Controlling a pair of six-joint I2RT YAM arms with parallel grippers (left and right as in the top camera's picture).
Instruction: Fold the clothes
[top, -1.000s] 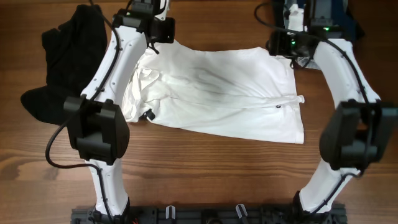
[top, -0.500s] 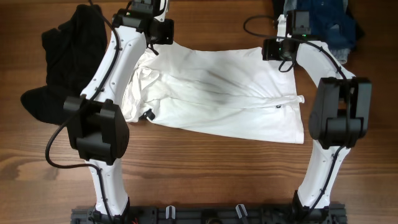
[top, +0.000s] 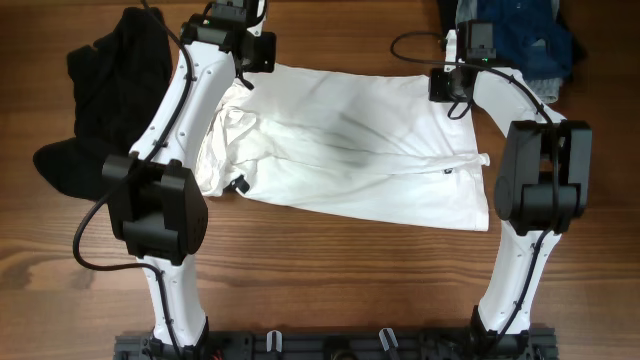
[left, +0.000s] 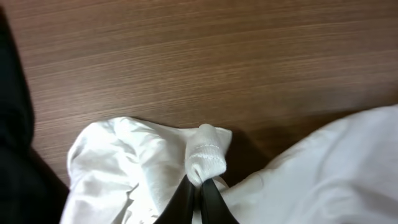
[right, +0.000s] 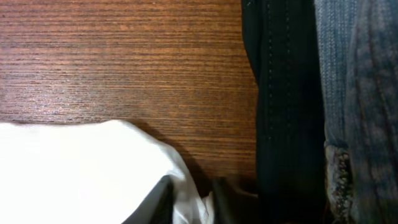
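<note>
The white T-shirt (top: 340, 150) lies spread and wrinkled across the middle of the table. My left gripper (top: 247, 84) is at its far left corner, shut on a pinched fold of white fabric (left: 208, 155) between the black fingers of the left gripper (left: 201, 190). My right gripper (top: 455, 100) is at the shirt's far right corner. In the right wrist view the right gripper (right: 191, 202) is closing on the shirt's white edge (right: 93, 168), with cloth between its fingers. The black garment (top: 110, 90) lies crumpled at the far left.
Light-blue jeans (top: 535, 40) and a dark navy garment (right: 286, 93) are piled at the far right, just beyond the right gripper. The right arm's black cable (top: 410, 40) loops above the table near them. Bare wood table (top: 330, 270) lies in front of the shirt.
The right arm has swung in from the right to the shirt's far right corner, and its jaws are closing on the fabric. The left arm has stayed put.
</note>
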